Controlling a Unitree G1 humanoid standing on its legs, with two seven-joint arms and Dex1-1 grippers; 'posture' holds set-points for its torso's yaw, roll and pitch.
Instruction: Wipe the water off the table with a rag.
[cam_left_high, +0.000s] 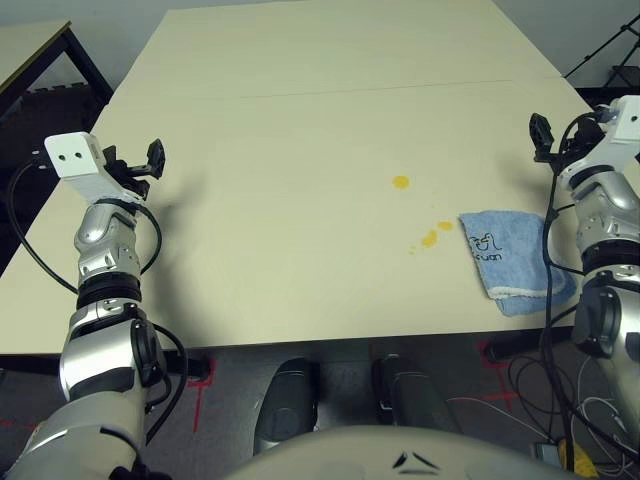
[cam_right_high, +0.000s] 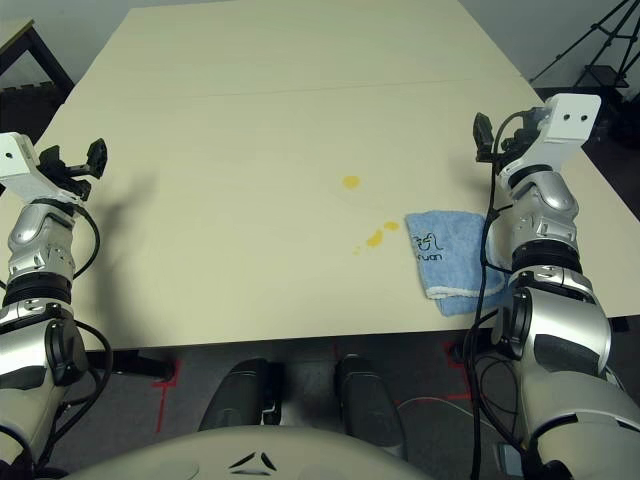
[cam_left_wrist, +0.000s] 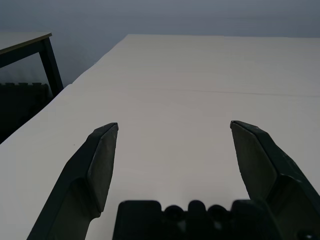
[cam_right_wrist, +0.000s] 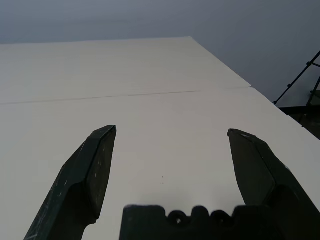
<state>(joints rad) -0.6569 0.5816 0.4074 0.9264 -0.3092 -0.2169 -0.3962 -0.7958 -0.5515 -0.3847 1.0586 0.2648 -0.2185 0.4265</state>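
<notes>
From the head camera you see the rag (cam_left_high: 515, 259) lying near the table's (cam_left_high: 300, 120) front edge on your right, the water (cam_left_high: 401, 182) just left of it. Your left wrist view shows the left gripper (cam_left_wrist: 172, 132) spread wide over bare tabletop. Your right wrist view shows the right gripper (cam_right_wrist: 170, 137) equally spread; neither touches the surface.

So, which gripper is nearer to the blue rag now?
Right. The right gripper hovers open just beyond the rag, on its own side. The left gripper, also open, is far across the table.
</notes>
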